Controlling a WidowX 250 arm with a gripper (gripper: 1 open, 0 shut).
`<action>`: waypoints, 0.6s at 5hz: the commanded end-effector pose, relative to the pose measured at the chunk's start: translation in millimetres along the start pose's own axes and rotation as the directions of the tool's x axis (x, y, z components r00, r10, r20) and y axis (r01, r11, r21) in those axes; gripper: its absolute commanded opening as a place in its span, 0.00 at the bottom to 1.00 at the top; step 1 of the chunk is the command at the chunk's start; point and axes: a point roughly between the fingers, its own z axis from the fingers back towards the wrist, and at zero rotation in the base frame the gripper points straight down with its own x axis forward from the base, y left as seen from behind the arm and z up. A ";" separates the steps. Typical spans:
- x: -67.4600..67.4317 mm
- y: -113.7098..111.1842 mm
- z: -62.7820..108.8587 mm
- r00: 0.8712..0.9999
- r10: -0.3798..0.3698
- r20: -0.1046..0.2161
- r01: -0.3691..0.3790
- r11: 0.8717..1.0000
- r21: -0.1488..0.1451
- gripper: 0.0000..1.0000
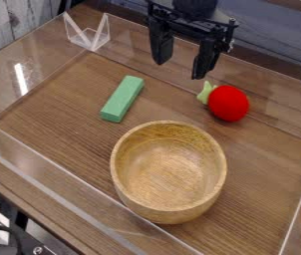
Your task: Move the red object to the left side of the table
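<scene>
The black claw [184, 62] hangs with its fingers spread wide and nothing between them, tips pointing down just above the far side of the table [60, 95]. Just right of it and nearer sits the red object [228, 103], round, with no long axis, its green leafy stem pointing toward the claw. Left lies a green block [123, 98]; nearest, a wooden bowl [168, 169]. No readable writing anywhere.

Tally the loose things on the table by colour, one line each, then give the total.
Red: 1, the red object, a small toy fruit with a green stem
Green: 1, the rectangular block
Light wood: 1, the bowl
Total: 3
</scene>
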 end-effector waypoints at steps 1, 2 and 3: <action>-3.5 -4.9 -11.4 0.999 -0.037 -0.022 0.037 0.999 -0.001 1.00; 1.8 -25.9 -21.3 0.999 0.050 -0.018 -0.051 0.999 -0.019 1.00; 12.0 -49.0 -28.3 0.979 0.205 0.003 -0.205 0.978 -0.050 1.00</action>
